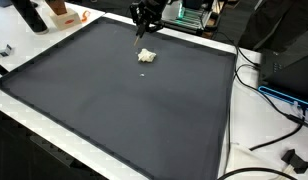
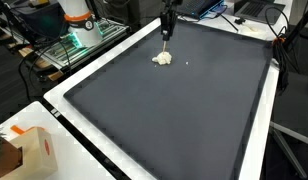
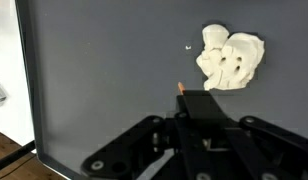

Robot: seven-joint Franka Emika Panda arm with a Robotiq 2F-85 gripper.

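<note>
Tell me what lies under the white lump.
The lump rests on the dark mat, which shows all round it, with a tiny white speck nearby. Anything directly beneath the lump is covered.

Dark mat on wht table; cables at 3 o'clock; cardboard box at 7 o'clock.

A crumpled wad lies on the mat near one edge, the jaws hanging just beside it
</note>
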